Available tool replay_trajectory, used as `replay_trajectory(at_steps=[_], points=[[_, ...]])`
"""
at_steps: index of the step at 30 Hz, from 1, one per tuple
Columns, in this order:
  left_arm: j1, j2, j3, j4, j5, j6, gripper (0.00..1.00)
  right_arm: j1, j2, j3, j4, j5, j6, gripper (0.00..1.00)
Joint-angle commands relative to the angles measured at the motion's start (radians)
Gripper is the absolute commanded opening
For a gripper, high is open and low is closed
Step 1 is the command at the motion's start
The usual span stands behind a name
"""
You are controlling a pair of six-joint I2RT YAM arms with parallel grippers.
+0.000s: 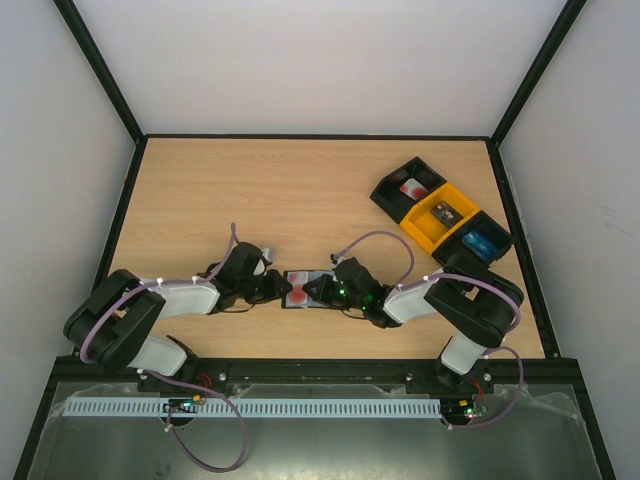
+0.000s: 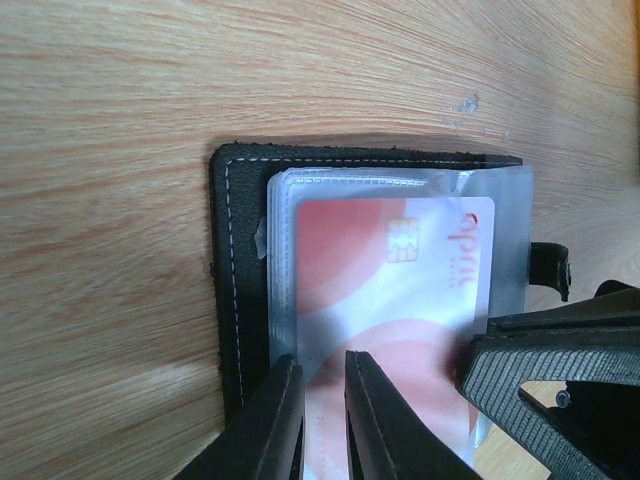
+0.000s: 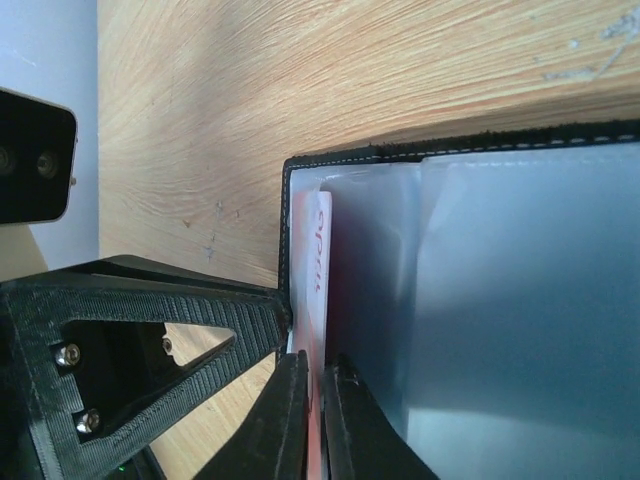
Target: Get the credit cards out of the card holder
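Observation:
The black card holder [image 1: 305,290] lies open on the table between my two grippers, its stitched cover [image 2: 240,290] under pale clear sleeves. A whitish credit card [image 2: 400,270] with large red round marks sits in the top sleeve. My left gripper [image 2: 322,365] comes in from the left, jaws almost together, tips at that sleeve by the holder's outer left edge. My right gripper [image 3: 318,365] comes in from the right and is shut on the card's edge [image 3: 312,260], beside a raised sleeve [image 3: 500,300]. One of its ribbed fingers [image 2: 560,370] shows in the left wrist view.
A row of black and yellow open bins [image 1: 440,215] holding small items stands at the back right. Black frame rails [image 1: 515,230] edge the wooden table, with white walls behind. The left gripper's ribbed finger [image 3: 150,340] lies just left of the holder.

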Motion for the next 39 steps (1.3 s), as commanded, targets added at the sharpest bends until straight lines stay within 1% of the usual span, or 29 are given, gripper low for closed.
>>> replay_trajectory(at_steps=[1,3,8,13,18,23,27,30,31,35,39], points=[[0.007,0.026,-0.025,-0.078,-0.049,0.015,0.14,0.005,-0.029,-0.011,0.039,-0.003,0.006,0.09],[0.007,0.026,-0.025,-0.076,-0.05,0.014,0.14,0.005,-0.029,-0.012,0.044,-0.007,0.007,0.08],[0.007,0.031,-0.018,-0.077,-0.05,0.014,0.14,0.004,-0.051,-0.021,0.048,0.005,0.007,0.02],[0.008,0.027,-0.026,-0.076,-0.055,0.009,0.14,-0.002,-0.074,-0.036,0.033,0.025,0.006,0.02],[0.007,0.028,-0.029,-0.074,-0.056,0.005,0.14,-0.003,-0.092,-0.036,-0.019,0.057,-0.007,0.02],[0.007,0.024,-0.03,-0.073,-0.052,0.003,0.16,-0.012,-0.156,-0.035,-0.125,0.129,-0.061,0.02],[0.007,0.006,-0.034,-0.053,-0.026,-0.008,0.25,-0.017,-0.231,-0.034,-0.207,0.173,-0.113,0.02],[0.005,-0.034,-0.024,-0.065,-0.023,-0.01,0.32,-0.019,-0.262,0.002,-0.339,0.203,-0.16,0.02],[0.005,-0.044,-0.016,-0.073,-0.024,-0.007,0.34,-0.019,-0.273,0.011,-0.369,0.212,-0.175,0.02],[0.003,-0.099,0.033,-0.117,-0.01,0.012,0.46,-0.019,-0.333,0.019,-0.447,0.239,-0.214,0.02],[0.002,-0.18,0.085,-0.176,0.006,0.044,0.57,-0.018,-0.441,0.01,-0.514,0.255,-0.259,0.02]])
